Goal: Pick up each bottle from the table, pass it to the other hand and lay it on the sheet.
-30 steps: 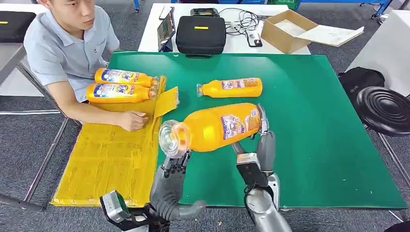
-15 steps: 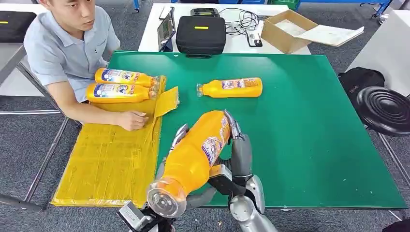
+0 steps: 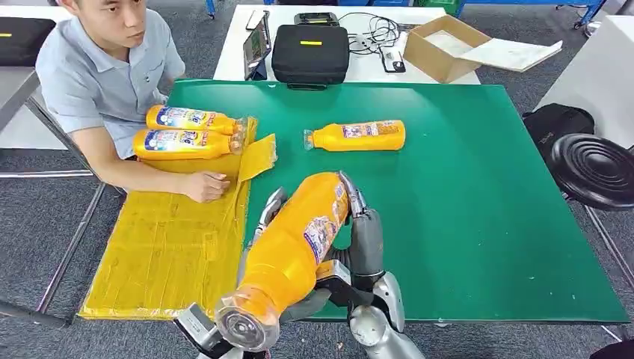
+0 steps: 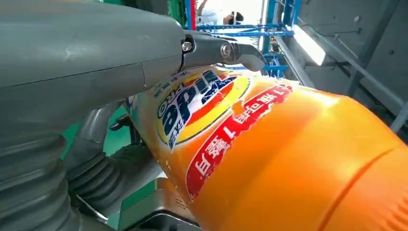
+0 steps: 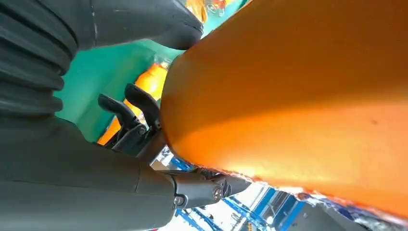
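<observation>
An orange bottle (image 3: 295, 247) is held in the air over the near edge of the green table (image 3: 478, 224), its clear cap end (image 3: 243, 329) pointing back at me. My left hand (image 3: 269, 211) grips its left side and my right hand (image 3: 365, 235) grips its right side. Up close, the left hand (image 4: 96, 62) lies over the bottle's label (image 4: 202, 101), and the right hand (image 5: 96, 183) presses the bottle's orange body (image 5: 298, 86). Another bottle (image 3: 357, 136) lies on the table. Two more bottles (image 3: 193, 118) (image 3: 185, 143) lie on the yellow sheet (image 3: 168, 247).
A person sits at the left with one hand (image 3: 203, 185) resting on the sheet. A black bag (image 3: 310, 52) and a cardboard box (image 3: 447, 46) stand on the white table behind. A black stool (image 3: 594, 168) is at the right.
The bottle has swung from lying crosswise to pointing its cap at me and has come nearer and lower. My left hand has stayed by its left side.
</observation>
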Controlling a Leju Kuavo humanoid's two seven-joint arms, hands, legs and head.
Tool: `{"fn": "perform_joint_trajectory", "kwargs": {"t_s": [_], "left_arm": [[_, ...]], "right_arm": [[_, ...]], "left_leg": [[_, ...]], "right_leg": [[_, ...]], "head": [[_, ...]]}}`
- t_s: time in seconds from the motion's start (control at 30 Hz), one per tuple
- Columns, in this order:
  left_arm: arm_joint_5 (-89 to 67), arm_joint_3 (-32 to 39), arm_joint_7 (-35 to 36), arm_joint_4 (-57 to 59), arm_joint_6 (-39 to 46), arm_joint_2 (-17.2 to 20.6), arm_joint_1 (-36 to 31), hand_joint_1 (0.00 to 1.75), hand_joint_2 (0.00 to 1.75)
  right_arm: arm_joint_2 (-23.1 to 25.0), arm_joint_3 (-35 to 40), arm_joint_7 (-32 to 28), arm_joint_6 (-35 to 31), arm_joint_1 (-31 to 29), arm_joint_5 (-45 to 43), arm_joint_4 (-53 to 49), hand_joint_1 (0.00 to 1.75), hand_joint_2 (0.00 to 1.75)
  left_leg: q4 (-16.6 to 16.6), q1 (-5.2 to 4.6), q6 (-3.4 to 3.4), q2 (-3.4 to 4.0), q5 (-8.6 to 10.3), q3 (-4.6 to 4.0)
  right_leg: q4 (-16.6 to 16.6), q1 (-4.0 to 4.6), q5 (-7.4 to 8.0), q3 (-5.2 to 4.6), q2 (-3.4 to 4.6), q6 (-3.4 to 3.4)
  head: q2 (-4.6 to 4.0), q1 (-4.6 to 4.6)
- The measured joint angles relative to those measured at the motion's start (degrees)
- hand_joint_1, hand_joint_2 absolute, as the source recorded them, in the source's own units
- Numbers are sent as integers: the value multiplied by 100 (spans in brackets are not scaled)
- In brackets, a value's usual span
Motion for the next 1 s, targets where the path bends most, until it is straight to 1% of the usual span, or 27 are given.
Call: {"fn": "perform_joint_trajectory", "kwargs": {"t_s": [0.3, 0.4, 0.57, 0.67, 1.0], "left_arm": [[282, 89, -74, -323, 507, -2, 134, 0, 175], [435, 131, -74, -409, 531, -2, 214, 0, 175], [1195, 310, 74, -579, -9, -4, 242, 0, 175], [1252, 505, 123, -625, -57, -13, 203, 0, 175], [1320, 695, 193, -671, -245, -15, 213, 0, 175]], "right_arm": [[30, 265, 46, 70, -147, -127, 72, 175, 175], [55, 359, 74, 94, -174, -199, 142, 175, 175], [26, 470, 31, 90, -97, -206, 225, 175, 175], [-9, 568, -4, 94, 57, -188, 249, 175, 175], [-63, 571, -7, 79, 173, -155, 258, 175, 175]], "left_leg": [[0, 0, 0, 1, 0, 0], [0, 0, 0, 2, 0, -1], [0, 0, 0, 1, 0, -1], [0, 0, 0, 0, 0, -5], [0, 0, -1, 1, 1, -7]], "right_leg": [[0, 0, 0, -3, 1, 0], [0, 0, 0, -5, 1, 0], [0, 0, 0, -4, 0, 0], [0, 0, 0, -8, 0, 0], [0, 0, 0, -8, 0, 0]], "head": [[0, 0], [0, -2], [0, 4], [0, -2], [0, -2]]}}
